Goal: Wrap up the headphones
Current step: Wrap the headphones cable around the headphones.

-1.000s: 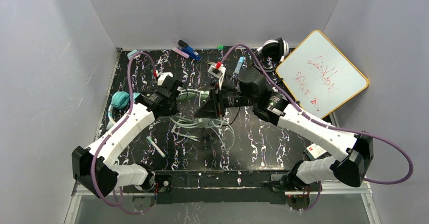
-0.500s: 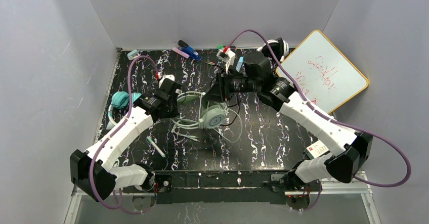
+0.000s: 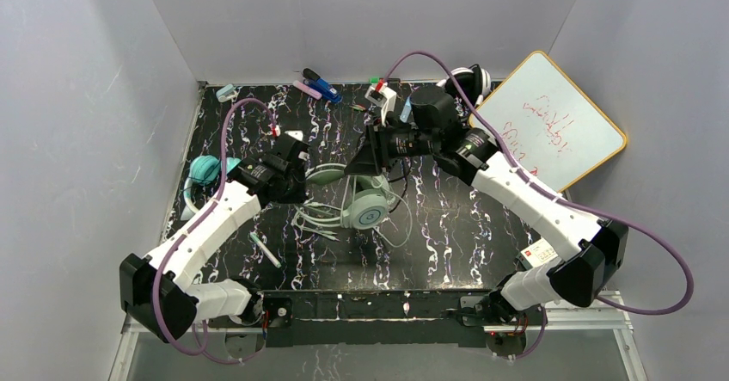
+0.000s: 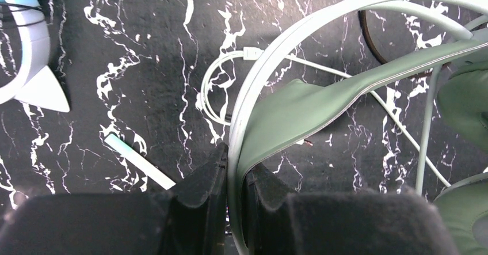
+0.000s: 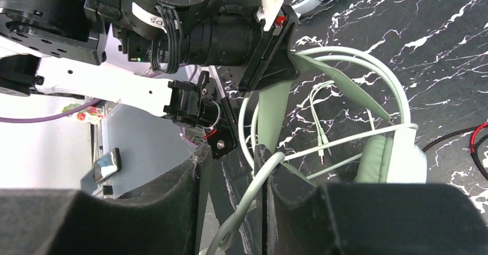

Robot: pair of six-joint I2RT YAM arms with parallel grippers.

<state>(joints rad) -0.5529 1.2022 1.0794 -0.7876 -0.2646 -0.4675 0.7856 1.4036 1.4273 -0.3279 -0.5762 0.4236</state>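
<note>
Looking down from the top camera, the mint-green headphones [image 3: 368,212] sit mid-desk [image 3: 447,226]. The teal headphones [image 3: 205,170] are off at the left edge, and the black-and-white headphones [image 3: 468,78] are at the back by the whiteboard [image 3: 546,123]. From up there you can't really read either grip.

The left wrist cam sorts that out: the left fingers [image 4: 201,191] are pinched nearly closed on the mint set's pale band. It also gives a close look at a pen [image 4: 138,160] lying on the desk near them.

The right wrist cam shows the right fingers [image 5: 172,209] standing partly apart. The pale cable [image 5: 247,203] runs through the gap with room to spare.
</note>
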